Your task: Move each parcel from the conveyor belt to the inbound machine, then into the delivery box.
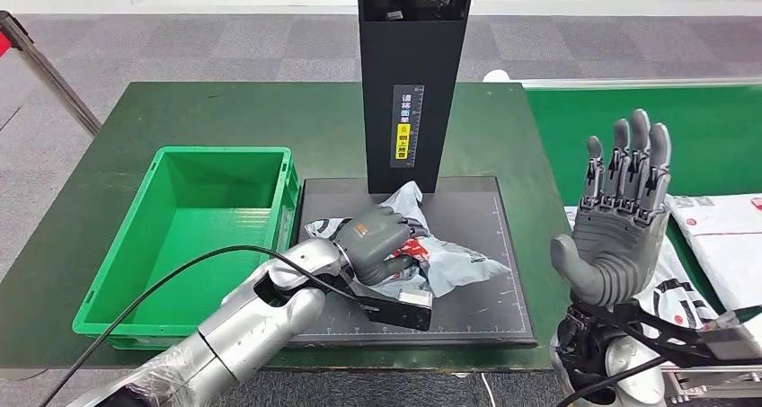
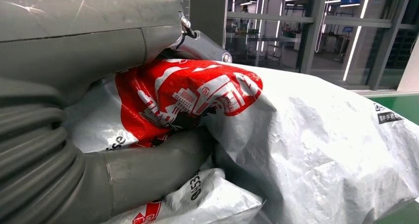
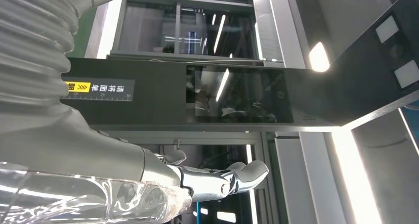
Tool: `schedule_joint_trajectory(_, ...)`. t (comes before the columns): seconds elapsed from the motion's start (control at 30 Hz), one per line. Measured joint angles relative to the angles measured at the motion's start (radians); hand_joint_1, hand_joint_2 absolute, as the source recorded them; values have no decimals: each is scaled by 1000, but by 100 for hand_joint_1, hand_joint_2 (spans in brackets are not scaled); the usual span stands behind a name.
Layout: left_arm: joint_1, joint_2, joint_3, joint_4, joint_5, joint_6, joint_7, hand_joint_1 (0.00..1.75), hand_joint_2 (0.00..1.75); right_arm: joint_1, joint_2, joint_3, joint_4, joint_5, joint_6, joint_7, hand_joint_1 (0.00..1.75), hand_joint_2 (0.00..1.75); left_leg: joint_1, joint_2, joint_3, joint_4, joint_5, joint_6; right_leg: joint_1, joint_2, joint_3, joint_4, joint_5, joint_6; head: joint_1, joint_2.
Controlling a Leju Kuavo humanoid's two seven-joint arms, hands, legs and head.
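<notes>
Green tabletop (image 1: 225,110) under my head cam, green delivery box (image 1: 184,245) left of the black inbound machine (image 1: 413,75). My left robot hand (image 1: 377,243) grips a crumpled grey parcel (image 1: 449,259) lying on the machine's platform. Right robot hand (image 1: 620,209) is raised, fingers spread, holding nothing, with more parcels (image 1: 719,236) beside it. Left wrist cam: thumb (image 2: 148,169) pressed into the red-printed bag. Right wrist cam: the machine's screen (image 3: 234,93).

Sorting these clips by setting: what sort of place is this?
Likely a parcel-sorting station in a logistics hall or lab: a black scanning machine over a platform, a green crate, and grey mailer parcels on a green conveyor.
</notes>
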Motion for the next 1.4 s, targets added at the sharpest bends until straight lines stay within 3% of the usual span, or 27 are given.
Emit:
schedule_joint_trajectory(0.6, -12, 5, 1, -40, -21, -5, 10, 175, 175, 5, 0, 0, -2, -3, -1, -9, 0, 175, 0, 0, 0, 0, 0, 0, 0, 0, 0, 0, 0, 0, 0, 0)
schedule_joint_trajectory(0.97, -150, 25, 2, -192, -80, -97, 123, 175, 175, 10, 2, 0, -14, -20, 23, -16, 0, 175, 0, 0, 0, 0, 0, 0, 0, 0, -1, 0, 0, 0, 0, 0)
schedule_joint_trajectory(1.23, -283, 31, 4, -209, -90, -146, 130, 175, 175, 62, 42, -45, -71, -32, 41, -28, 0, 175, 0, 0, -2, 0, 0, 0, 0, 1, -2, 1, 0, 0, 0, 0)
schedule_joint_trajectory(1.4, -307, 25, 4, -210, -90, -149, 132, 175, 175, 63, 57, -65, -88, -33, 50, -15, 0, 175, 0, 1, -2, 1, 0, 0, 0, 1, -2, 1, 0, 0, 0, 0)
